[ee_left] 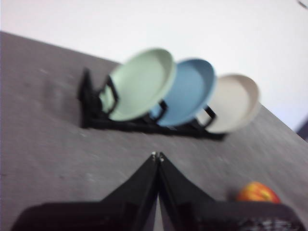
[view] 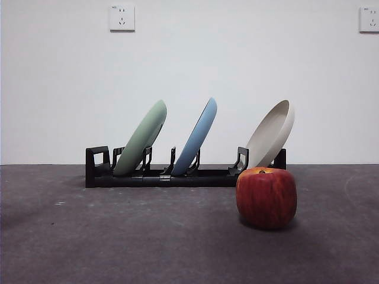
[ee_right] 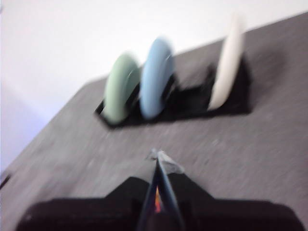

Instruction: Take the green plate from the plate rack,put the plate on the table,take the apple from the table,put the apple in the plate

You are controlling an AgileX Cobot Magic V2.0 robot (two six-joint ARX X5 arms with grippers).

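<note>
The green plate (view: 142, 137) leans in the left slot of the black plate rack (view: 172, 176) at the back of the table (view: 118, 236). It also shows in the left wrist view (ee_left: 142, 83) and the right wrist view (ee_right: 120, 86). The red apple (view: 266, 197) stands on the table in front of the rack's right end, and shows in the left wrist view (ee_left: 257, 192). My left gripper (ee_left: 157, 156) is shut and empty, well short of the rack. My right gripper (ee_right: 160, 156) is shut and empty, also back from the rack. Neither arm shows in the front view.
A light blue plate (view: 196, 135) leans in the rack's middle slot and a cream-white plate (view: 271, 135) in its right slot. A white wall with two sockets (view: 122, 18) stands behind the table.
</note>
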